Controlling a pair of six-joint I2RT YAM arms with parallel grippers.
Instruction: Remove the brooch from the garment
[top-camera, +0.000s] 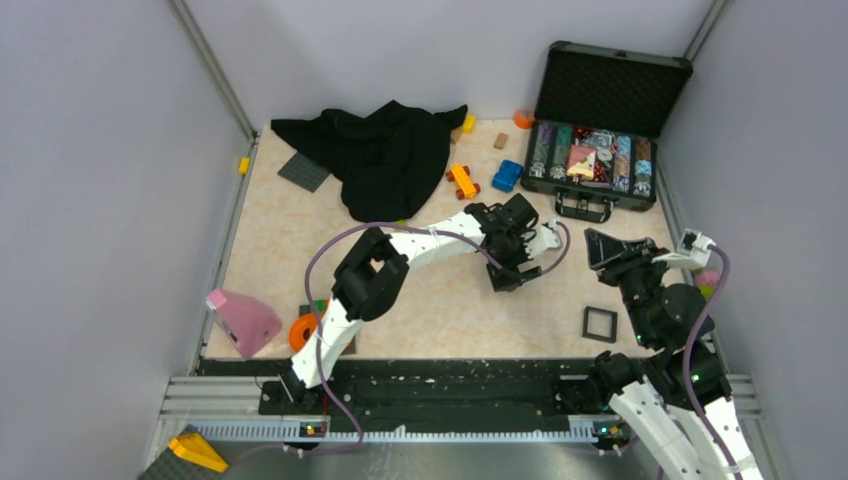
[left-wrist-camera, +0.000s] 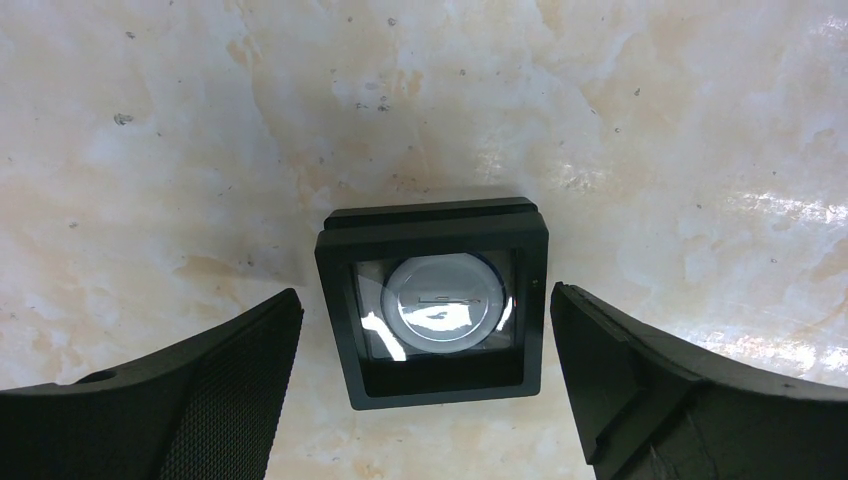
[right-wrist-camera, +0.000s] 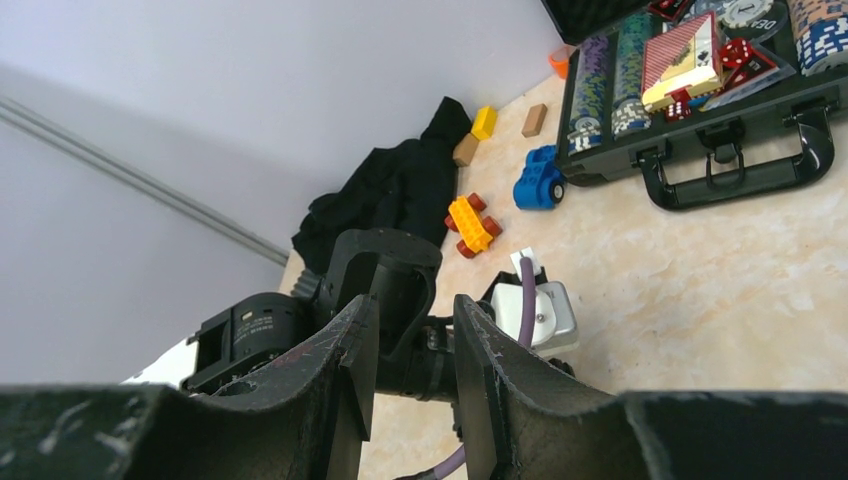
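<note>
One brooch (left-wrist-camera: 447, 302) sits inside one black square frame (left-wrist-camera: 437, 379), centre of the left wrist view. Left gripper (left-wrist-camera: 425, 305): wide, flanking it, no contact. Right gripper (right-wrist-camera: 412, 320): narrow gap, empty. Second frame (top-camera: 600, 323) lower right; one garment (top-camera: 385, 150) top centre.

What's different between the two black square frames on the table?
The frame under the left gripper holds the silvery brooch behind a clear window; the frame near the right arm looks empty, table showing through. The first sits between open fingers; the second lies alone. Both are black, square, flat on the table.
</note>
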